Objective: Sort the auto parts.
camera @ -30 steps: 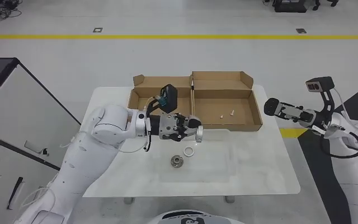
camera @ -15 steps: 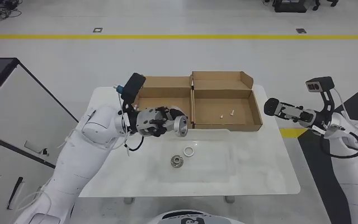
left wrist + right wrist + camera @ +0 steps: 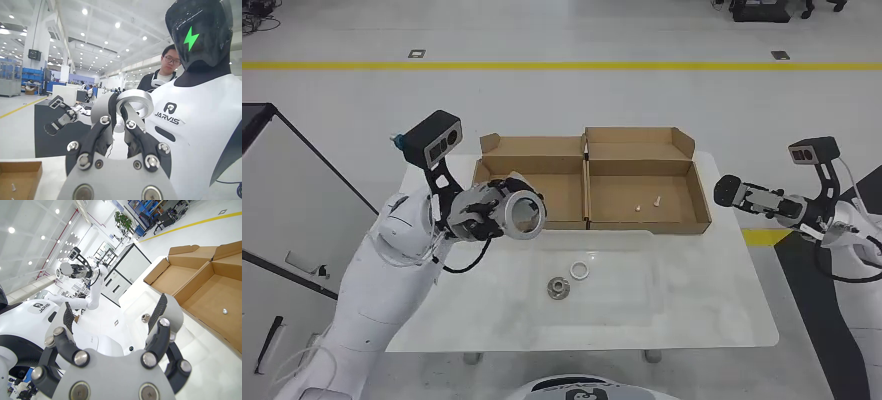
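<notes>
Ring (image 3: 134, 103), metal: I see it clamped in the left pincer (image 3: 118, 107), part of its rim hidden by a finger (image 3: 132, 114). Right pincer (image 3: 115, 308): jaws apart. Cardboard box (image 3: 622, 190) just beyond left pincer; pieces (image 3: 647, 203) inside the box to its right too small to identify.

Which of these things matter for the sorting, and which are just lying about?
For the job: metal ring held in the left gripper; white ring and flanged hub on the table; cardboard boxes, small white parts inside one.
Lying about: cabinet; yellow floor line.
</notes>
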Available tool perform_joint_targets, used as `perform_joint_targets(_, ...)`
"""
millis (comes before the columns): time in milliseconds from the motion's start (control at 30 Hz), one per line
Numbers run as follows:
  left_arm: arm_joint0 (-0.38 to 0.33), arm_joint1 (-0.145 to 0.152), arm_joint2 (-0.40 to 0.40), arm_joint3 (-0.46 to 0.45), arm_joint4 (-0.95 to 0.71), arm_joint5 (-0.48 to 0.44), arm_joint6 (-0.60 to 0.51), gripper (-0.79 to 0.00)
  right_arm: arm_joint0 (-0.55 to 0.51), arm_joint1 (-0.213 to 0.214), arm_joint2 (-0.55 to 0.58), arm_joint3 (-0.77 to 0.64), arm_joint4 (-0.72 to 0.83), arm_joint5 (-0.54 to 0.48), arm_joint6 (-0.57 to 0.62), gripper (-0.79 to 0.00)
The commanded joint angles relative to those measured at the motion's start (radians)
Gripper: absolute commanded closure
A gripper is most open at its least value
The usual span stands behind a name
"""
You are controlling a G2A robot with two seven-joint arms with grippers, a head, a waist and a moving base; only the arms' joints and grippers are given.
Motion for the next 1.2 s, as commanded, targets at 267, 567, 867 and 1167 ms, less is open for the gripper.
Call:
perform_joint_targets(267,0.016,-0.016,-0.007,-0.028,-0.053,0.000,0.000,0.000,0.000,0.000,0.000,0.000,0.000,0.000,0.000,-0.785)
perform_joint_targets(567,0.022,-0.017,0.000,-0.048,-0.059,0.012,0.015,0.000,0.000,0.000,0.000,0.000,0.000,0.000,0.000,-0.785)
perform_joint_targets(867,0.061,-0.013,0.020,-0.122,-0.249,0.002,-0.001,0.000,0.000,0.000,0.000,0.000,0.000,0.000,0.000,-0.785)
perform_joint_targets(1167,0.071,0.001,0.010,-0.145,-0.389,0.023,-0.023,0.000,0.000,0.000,0.000,0.000,0.000,0.000,0.000,-0.785)
